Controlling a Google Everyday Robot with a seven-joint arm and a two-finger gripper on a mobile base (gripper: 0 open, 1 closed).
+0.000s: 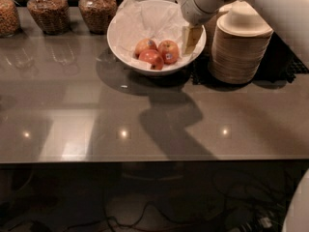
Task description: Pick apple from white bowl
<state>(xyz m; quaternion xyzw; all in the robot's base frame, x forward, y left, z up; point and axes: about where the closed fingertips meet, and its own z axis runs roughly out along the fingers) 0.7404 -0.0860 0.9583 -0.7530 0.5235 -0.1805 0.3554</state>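
Note:
The white bowl [120, 30], wide, glossy and lined with crumpled white paper, stands at the back of the grey table. Three red apples lie in it: one at the left [145, 46], one at the right [168, 50] and one in front [152, 59]. My gripper [191, 37] hangs from the white arm [203, 3] over the bowl's right inner side. It is just right of the right apple and holds nothing that shows.
A tall stack of beige disposable bowls [240, 50] stands right of the white bowl on a black mat [286, 62]. Glass jars [48, 11] of grain line the back left. The table's front edge [145, 161] runs across, with cables below.

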